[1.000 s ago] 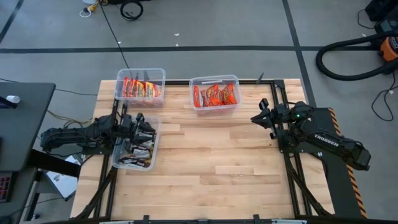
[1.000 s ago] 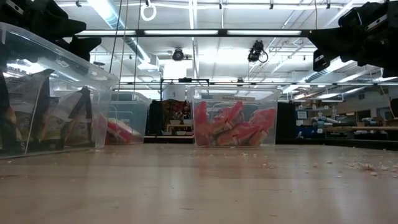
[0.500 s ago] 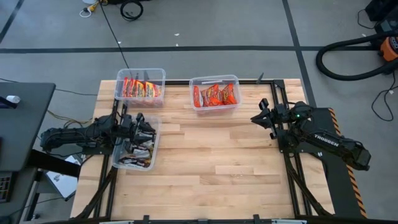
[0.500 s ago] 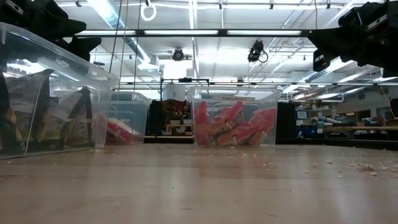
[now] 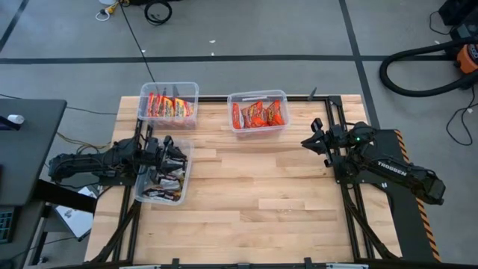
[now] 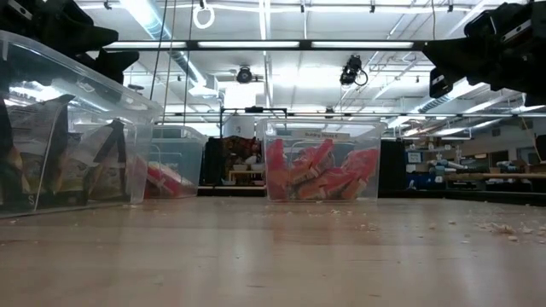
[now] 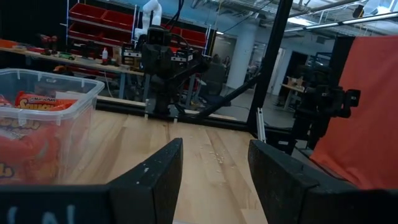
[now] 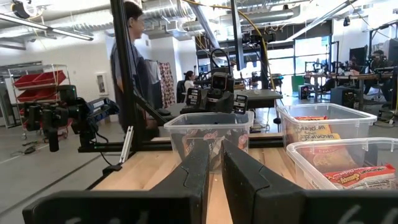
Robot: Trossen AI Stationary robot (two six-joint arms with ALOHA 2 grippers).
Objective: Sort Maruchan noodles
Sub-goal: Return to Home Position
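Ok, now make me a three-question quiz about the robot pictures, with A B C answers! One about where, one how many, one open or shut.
1. Where is the left gripper? A. Over the dark packets in their bin. B. Over the floor. C. Inside an orange-packet bin.
2. How many clear bins are on the table? A. Two. B. Three. C. Five.
3. The left gripper's fingers are: A. Open, empty. B. Shut on a packet. C. Shut on a rim.
Answers: 1 A, the high view shows it above that bin. 2 B, two at the far edge, one at the left. 3 A, its wrist view shows a wide gap.
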